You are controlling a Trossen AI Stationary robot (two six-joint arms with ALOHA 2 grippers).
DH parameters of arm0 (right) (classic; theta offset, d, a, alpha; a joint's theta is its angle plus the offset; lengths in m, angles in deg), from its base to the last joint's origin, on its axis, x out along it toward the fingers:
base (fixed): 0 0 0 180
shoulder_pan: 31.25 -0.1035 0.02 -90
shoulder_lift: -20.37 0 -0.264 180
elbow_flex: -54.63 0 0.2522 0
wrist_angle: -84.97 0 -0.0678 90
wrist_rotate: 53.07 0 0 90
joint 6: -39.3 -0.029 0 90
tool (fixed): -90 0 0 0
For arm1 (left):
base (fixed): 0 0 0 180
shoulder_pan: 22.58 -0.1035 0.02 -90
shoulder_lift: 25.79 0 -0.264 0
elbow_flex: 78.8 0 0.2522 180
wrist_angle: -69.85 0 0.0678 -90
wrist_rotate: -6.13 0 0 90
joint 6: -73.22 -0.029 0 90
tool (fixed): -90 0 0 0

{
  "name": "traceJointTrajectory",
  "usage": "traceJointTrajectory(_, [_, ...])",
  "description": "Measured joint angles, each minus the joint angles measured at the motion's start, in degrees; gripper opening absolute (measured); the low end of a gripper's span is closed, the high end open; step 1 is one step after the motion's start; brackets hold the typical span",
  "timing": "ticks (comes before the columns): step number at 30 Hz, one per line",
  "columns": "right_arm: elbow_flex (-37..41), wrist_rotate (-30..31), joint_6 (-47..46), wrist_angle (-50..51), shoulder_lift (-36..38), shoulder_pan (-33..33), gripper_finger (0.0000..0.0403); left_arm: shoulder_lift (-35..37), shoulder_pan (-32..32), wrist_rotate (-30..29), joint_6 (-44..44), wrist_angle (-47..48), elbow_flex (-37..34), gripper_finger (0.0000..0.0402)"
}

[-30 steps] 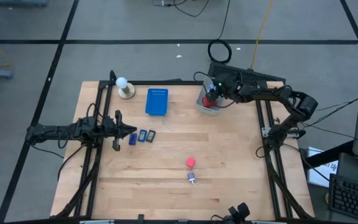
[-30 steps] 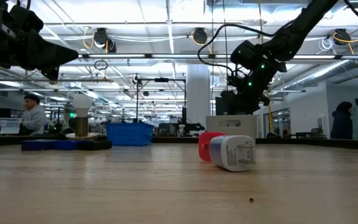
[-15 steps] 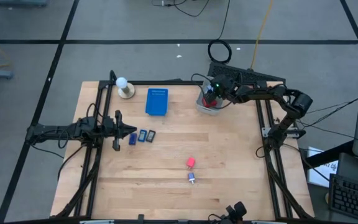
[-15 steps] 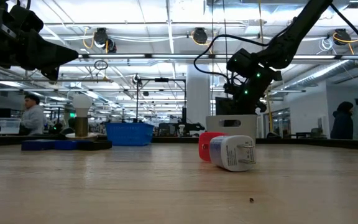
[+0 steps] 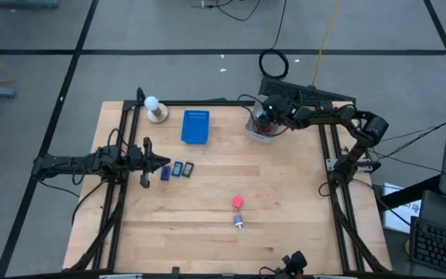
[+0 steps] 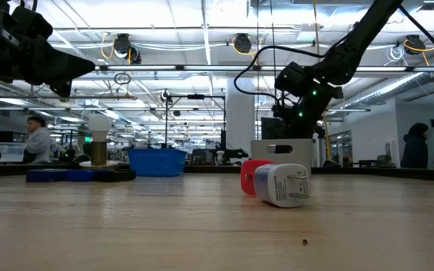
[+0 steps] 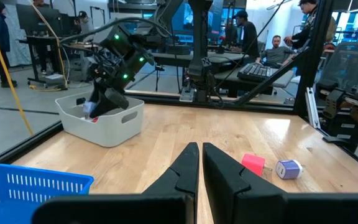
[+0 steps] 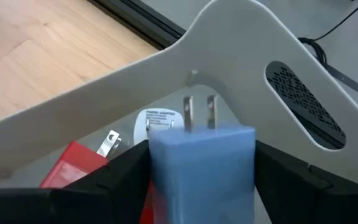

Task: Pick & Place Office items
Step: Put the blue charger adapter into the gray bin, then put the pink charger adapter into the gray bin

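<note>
My right gripper (image 5: 263, 119) hangs over the white bin (image 5: 252, 133) at the table's far right, shut on a light-blue plug adapter (image 8: 201, 162). A red piece (image 8: 73, 163) and a white piece (image 8: 157, 118) lie on the bin's floor. My left gripper (image 5: 147, 161) waits shut at the table's left, beside three small dark-blue and grey rectangles (image 5: 177, 168) lying flat. A red block (image 5: 238, 202) and a light-blue piece (image 5: 239, 222) lie on the wood near the table's middle; the low view shows them as the red block (image 6: 251, 175) and the light-blue piece (image 6: 282, 184). My right gripper pinches the light-blue adapter by its body's two sides (image 8: 160, 168) between both fingers (image 8: 107, 180). The fingers point down from above. Its two metal prongs (image 8: 197, 113) point away from the wrist, toward the bin's floor. The adapter is lifted clear above the pieces in the bin.
A blue basket (image 5: 195, 126) and a white ball on a round base (image 5: 155, 109) stand at the far left. Black frame rails run along the table's left and right sides. Bare wood lies at the near side. People show in the room beyond.
My right gripper has come down a little toward the white bin, still shut on the light-blue adapter.
</note>
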Motion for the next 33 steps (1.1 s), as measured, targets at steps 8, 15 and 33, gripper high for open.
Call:
traceJointTrajectory(8, [0.0, 0.0, 1.4, -0.3, 0.0, 0.0, 0.0260, 0.0, 0.0, 0.0, 0.0, 0.0, 0.0, 0.0021])
traceJointTrajectory(15, [0.0, 0.0, 2.5, -1.2, 1.2, -0.2, 0.0254, 0.0, 0.0, 0.0, 0.0, 0.0, 0.0, 0.0021])
traceJointTrajectory(33, [-0.1, 0.0, 12.4, -11.3, 10.5, -12.1, 0.0251, 0.0, 0.0, 0.0, 0.0, 0.0, 0.0, 0.0021])
